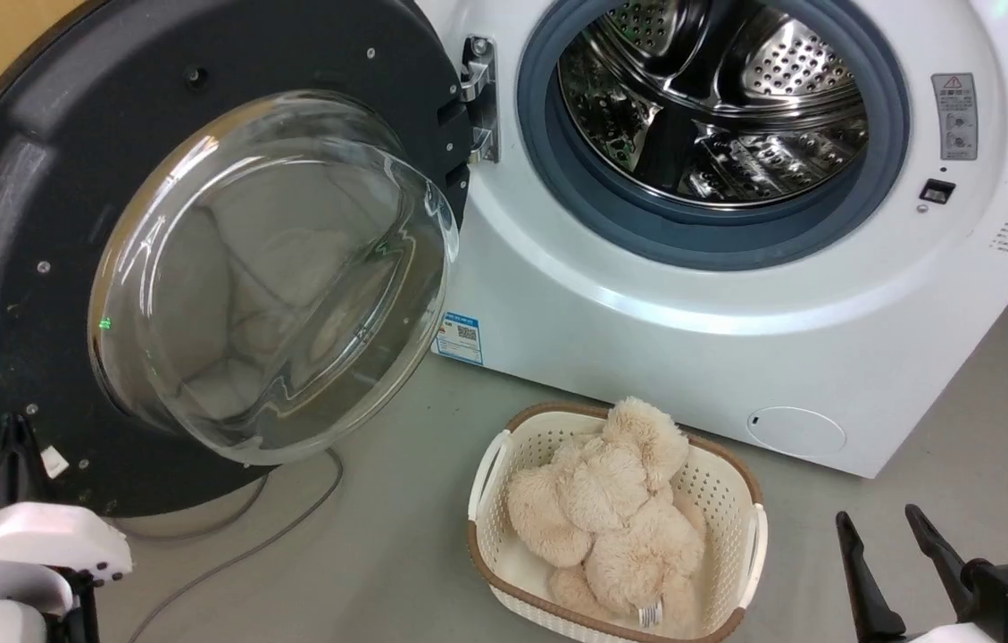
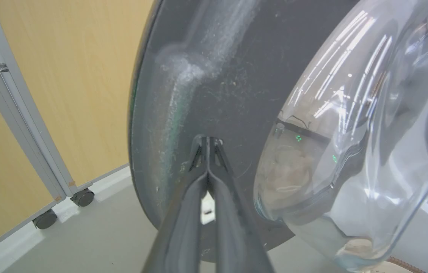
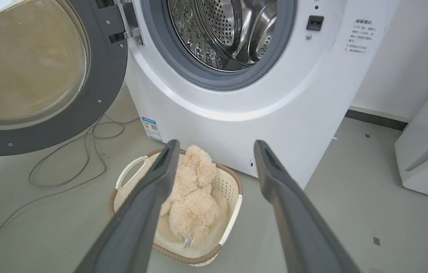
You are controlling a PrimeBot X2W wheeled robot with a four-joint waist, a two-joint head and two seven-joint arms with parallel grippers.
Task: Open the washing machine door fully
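Step in hand, as I read it: the last push of the swing. The washing machine door [image 1: 12, 223] stands wide off its hinge [image 1: 479, 98], inner face toward the head camera, glass bowl [image 1: 271, 277] bulging out. The washing machine [image 1: 646, 339] mouth and steel drum [image 1: 718, 98] are uncovered. The door looks near its stop, so I judge little travel is left.

To do it well:
- Push on the matte black rim just ahead of the left jaws, not on the glass just to their right.
- Follow the hinge arc rather than a straight line, or the tips may skid off the rim edge.
- Ease off once the hinge resists.

Left jaws: closed, fingertips [image 2: 217, 170] together, nothing gripped. The tips seem to rest against the door's lower rim, but contact can't be confirmed.

Right jaws: spread wide, holding nothing, fingers [image 3: 147, 197] hovering above the floor. Between and just beyond them sits a white basket [image 3: 232, 201] with a beige plush toy [image 3: 191, 204], well apart from the door. A grey cable [image 3: 85, 151] lies to their left.
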